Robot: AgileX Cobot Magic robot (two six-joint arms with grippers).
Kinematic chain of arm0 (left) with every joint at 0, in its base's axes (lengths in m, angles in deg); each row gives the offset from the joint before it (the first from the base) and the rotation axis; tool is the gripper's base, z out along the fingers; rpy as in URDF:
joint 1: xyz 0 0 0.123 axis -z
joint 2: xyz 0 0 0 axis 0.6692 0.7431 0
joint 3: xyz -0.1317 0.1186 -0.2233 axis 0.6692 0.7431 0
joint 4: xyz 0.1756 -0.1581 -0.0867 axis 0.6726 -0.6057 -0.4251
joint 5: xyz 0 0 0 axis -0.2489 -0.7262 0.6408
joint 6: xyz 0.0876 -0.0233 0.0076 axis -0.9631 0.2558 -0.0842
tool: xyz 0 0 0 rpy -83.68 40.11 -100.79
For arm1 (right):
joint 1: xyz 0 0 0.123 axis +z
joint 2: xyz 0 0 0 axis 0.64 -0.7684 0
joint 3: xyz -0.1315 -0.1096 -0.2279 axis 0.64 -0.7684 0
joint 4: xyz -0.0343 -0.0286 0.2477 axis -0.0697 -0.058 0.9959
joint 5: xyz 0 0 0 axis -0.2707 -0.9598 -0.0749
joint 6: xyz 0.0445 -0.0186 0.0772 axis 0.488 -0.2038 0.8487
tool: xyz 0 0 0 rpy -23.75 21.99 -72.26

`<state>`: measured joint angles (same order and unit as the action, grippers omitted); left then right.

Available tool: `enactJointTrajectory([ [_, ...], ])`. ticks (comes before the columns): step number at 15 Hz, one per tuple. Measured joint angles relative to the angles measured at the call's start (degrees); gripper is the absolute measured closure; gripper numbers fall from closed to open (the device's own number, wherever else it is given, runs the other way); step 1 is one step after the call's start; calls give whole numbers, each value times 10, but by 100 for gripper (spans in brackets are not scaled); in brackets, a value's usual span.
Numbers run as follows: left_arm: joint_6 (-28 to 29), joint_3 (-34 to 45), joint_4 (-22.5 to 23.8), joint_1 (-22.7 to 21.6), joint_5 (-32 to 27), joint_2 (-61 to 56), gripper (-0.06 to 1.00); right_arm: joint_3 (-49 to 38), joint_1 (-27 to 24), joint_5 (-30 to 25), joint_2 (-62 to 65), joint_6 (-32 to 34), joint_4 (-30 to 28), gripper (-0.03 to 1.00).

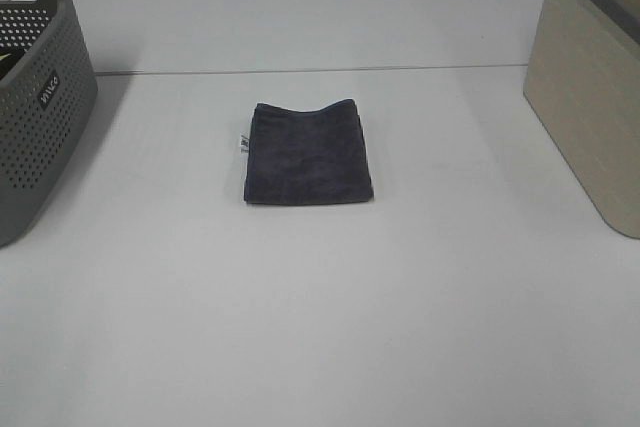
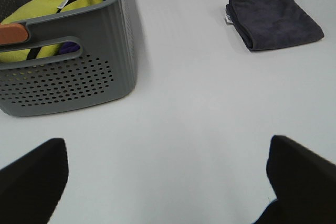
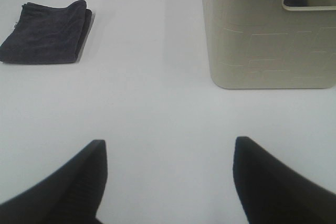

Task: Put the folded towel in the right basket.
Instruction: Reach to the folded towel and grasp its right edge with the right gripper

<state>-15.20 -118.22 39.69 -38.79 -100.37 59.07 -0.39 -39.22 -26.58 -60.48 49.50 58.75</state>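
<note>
Zero steps done. Table: right basket at far right, grey left basket w/ clothes, folded towel flat at centre btw them, untouched. Left gripper, right gripper both spread wide, empty, well apart from towel. Grasp, carry, drop all remain.

right basket: cropped at edge, inside hidden | left basket: cropped

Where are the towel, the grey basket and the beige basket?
towel [image 1: 309,154], high view, middle of its top face.
grey basket [image 1: 50,147], high view, perforated side wall.
beige basket [image 1: 590,117], high view, plain side wall.
</note>
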Motion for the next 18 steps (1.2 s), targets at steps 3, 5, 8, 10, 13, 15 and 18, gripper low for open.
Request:
enactJointTrajectory([
  [3, 0, 0, 0, 0, 0, 0, -3, 0, 0, 0, 0, 0, 0, 32],
  [5, 0, 0, 0, 0, 0, 0, -3, 0, 0, 0, 0, 0, 0, 32],
  [8, 0, 0, 0, 0, 0, 0, -3, 0, 0, 0, 0, 0, 0, 32],
  [10, 0, 0, 0, 0, 0, 0, -3, 0, 0, 0, 0, 0, 0, 32],
  [13, 0, 0, 0, 0, 0, 0, -3, 0, 0, 0, 0, 0, 0, 32],
  [15, 0, 0, 0, 0, 0, 0, -3, 0, 0, 0, 0, 0, 0, 32],
  [18, 0, 0, 0, 0, 0, 0, -3, 0, 0, 0, 0, 0, 0, 32],
])
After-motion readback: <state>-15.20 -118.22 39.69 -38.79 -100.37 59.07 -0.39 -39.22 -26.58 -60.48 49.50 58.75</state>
